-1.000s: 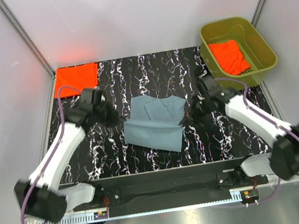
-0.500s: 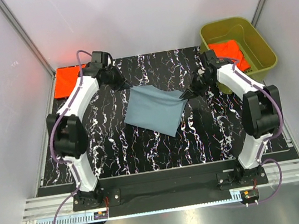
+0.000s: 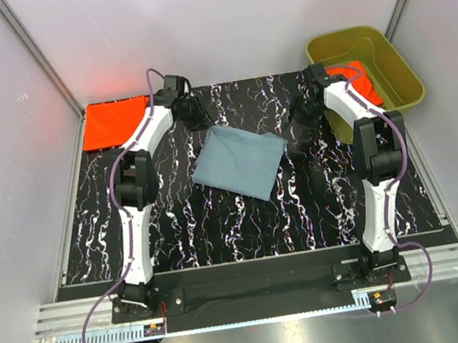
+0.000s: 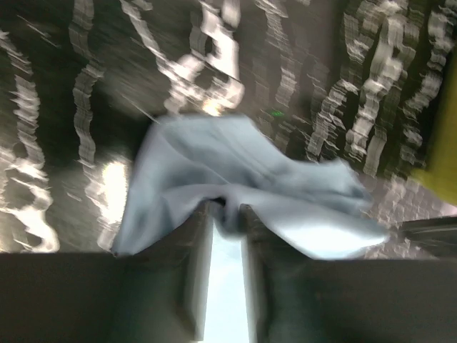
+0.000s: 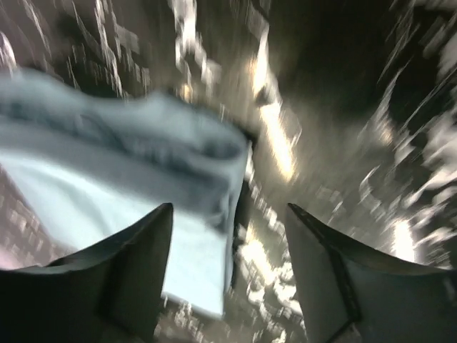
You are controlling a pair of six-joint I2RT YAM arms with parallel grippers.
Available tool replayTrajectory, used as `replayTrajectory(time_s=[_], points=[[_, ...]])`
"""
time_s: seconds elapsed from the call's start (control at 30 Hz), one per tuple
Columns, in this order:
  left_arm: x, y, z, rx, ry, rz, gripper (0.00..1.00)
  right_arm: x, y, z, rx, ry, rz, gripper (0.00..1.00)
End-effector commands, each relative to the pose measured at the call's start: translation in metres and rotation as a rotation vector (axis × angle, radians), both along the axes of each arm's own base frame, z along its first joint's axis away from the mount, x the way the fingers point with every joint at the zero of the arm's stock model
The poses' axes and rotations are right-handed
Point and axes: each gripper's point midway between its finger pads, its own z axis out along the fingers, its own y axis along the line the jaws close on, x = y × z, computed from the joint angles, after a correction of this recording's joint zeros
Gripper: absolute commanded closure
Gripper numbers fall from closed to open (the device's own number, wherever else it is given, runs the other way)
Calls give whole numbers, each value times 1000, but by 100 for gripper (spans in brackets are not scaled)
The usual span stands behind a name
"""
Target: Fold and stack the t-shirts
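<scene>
Toward the far edge of the tabletop [image 3: 221,233], midway across, the blue shirt [image 3: 239,163] lies folded. The left claw [image 4: 227,211], narrowly parted, meets its bunched edge; I cannot tell if it pinches cloth. The right claw [image 5: 228,207] gapes over a corner. An orange shirt [image 3: 116,122] lies at the far-left corner, a second orange shirt [image 3: 370,92] in the tub [image 3: 399,68].

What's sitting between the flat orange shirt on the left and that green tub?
In the top view, only the left gripper and right gripper hang there over bare marbled table; the blue-grey shirt lies just nearer the arms' bases.
</scene>
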Motion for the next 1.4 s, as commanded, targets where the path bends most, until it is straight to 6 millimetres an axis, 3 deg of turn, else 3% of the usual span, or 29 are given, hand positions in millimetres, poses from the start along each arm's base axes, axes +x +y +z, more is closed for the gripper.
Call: replayTrajectory(time_s=[0.0,0.03,0.07,0.1,0.13,0.17,0.2,0.23,0.3,0.33,0.4,0.5,0.57,0.6,0.63,0.7,0.73,0.77,0.9,0.97,1.1,1.17,1.3,1.33,1.37], points=[[42,47,37,107,-166,140,48,47,-55,19,-258,-138,-52,28],[41,52,50,97,-177,148,41,57,-61,39,-283,-184,-65,25],[38,57,56,110,-185,141,41,55,-63,44,-297,-182,-51,25],[31,62,77,122,-212,140,39,52,-65,63,-302,-213,-63,25],[24,65,78,138,-205,132,30,43,-66,61,-302,-198,-64,25],[16,67,82,143,-204,124,29,37,-62,65,-281,-206,-67,25],[8,68,103,134,-238,112,30,36,-50,85,-206,-272,-46,26],[-4,66,94,126,-211,89,31,25,-42,76,-169,-251,-27,27],[-20,50,106,54,-225,15,35,20,-16,90,-108,-323,33,30],[-29,43,95,34,-198,-18,38,10,-6,79,-105,-308,65,31],[-38,16,104,-61,-245,-115,42,5,22,75,-79,-335,129,36],[-46,-6,83,-54,-271,-223,29,0,35,55,-93,-297,171,32],[-37,-12,80,4,-317,-256,27,-1,30,44,-129,-278,167,29],[-34,-14,65,28,-312,-290,30,-1,29,38,-135,-267,176,30],[-30,-17,67,25,-329,-307,36,-1,31,36,-127,-263,185,33],[-30,-26,54,-20,-300,-347,52,-4,36,35,-100,-257,206,44],[-31,-30,52,-40,-287,-355,61,-5,38,33,-90,-251,206,59],[-36,-36,49,-75,-271,-377,64,-5,40,30,-77,-244,204,65],[-40,-48,34,-139,-236,-364,71,-7,48,16,-38,-206,205,87],[-43,-48,23,-152,-206,-347,72,-7,48,9,-38,-194,195,92],[-30,-45,3,-158,-188,-319,71,0,47,-15,-59,-158,177,91],[-17,-44,1,-161,-196,-303,71,10,47,-18,-70,-166,166,90],[14,-25,-25,-204,-165,-195,68,33,31,-40,-180,-172,131,81],[19,-22,-30,-216,-157,-173,68,41,30,-38,-196,-190,127,79],[26,-11,-45,-230,-117,-121,67,45,27,-41,-212,-192,130,77]])
